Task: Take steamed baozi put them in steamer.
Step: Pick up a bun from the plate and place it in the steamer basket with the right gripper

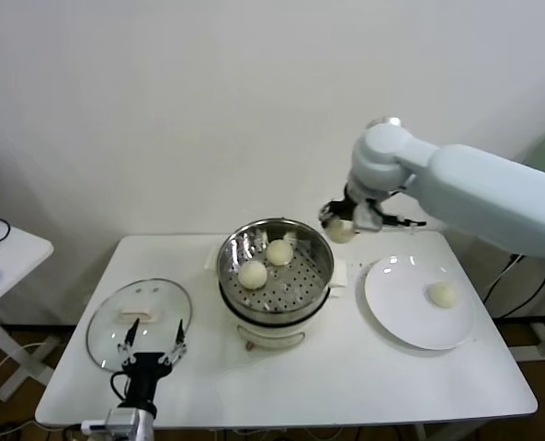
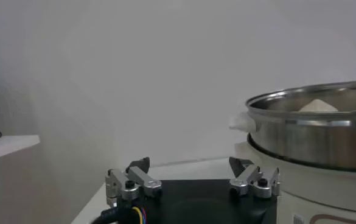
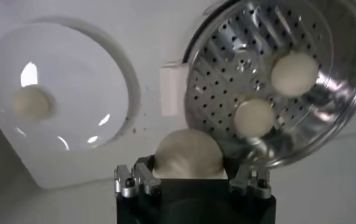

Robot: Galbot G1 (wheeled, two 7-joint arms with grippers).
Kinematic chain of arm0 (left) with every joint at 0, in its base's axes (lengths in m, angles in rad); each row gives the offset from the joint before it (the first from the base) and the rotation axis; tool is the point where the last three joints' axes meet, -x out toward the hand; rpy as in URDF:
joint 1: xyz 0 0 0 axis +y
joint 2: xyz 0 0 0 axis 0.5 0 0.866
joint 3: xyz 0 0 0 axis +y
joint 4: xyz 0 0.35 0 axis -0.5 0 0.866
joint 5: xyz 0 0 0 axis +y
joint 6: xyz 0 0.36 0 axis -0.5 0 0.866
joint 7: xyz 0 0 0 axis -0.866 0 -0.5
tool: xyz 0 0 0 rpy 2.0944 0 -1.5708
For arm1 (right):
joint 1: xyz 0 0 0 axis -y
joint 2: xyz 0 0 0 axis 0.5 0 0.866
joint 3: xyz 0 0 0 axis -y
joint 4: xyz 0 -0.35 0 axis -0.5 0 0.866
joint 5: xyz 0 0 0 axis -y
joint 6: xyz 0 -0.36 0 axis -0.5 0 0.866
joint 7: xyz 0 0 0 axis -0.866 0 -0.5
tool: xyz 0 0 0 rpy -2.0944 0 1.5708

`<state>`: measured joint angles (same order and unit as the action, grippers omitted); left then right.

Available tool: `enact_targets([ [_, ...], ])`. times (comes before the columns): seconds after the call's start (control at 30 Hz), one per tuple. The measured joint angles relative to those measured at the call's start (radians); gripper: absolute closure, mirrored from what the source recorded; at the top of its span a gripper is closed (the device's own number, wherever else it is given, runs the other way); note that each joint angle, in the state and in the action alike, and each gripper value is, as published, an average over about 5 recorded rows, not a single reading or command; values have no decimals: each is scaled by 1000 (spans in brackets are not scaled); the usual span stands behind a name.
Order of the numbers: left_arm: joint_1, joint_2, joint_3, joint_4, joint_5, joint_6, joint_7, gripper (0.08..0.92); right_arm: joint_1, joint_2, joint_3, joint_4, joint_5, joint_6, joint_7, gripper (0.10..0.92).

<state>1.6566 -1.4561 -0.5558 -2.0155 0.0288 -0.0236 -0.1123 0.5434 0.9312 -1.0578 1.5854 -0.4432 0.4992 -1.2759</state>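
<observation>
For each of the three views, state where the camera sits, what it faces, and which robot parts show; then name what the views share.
Head view: high on the robot, looking down at the table; both arms show.
Left wrist view: low near the table's front, behind the left gripper, looking level at the steamer.
Right wrist view: above, behind the right gripper, looking down at a baozi between its fingers, and the plate.
Shared: all three show the steamer.
</observation>
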Motion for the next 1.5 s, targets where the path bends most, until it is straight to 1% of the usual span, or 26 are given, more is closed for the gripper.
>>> enact_targets([
  [0.3,9,11,5,5,-2,7,1,177,-45,132,-40,-13,-10,36,-7,280],
  [0.73,11,12,28,14,9,12,1,177,-48,289,-141,-133,96,67,-8,279],
  [1.03,12,11,29,22,10,12,1,177,-68,332,-174,-179,132,70,-5,279],
  [1.5,10,6,30,32,13,9,1,177,-85,355,-200,-216,158,67,5,279],
])
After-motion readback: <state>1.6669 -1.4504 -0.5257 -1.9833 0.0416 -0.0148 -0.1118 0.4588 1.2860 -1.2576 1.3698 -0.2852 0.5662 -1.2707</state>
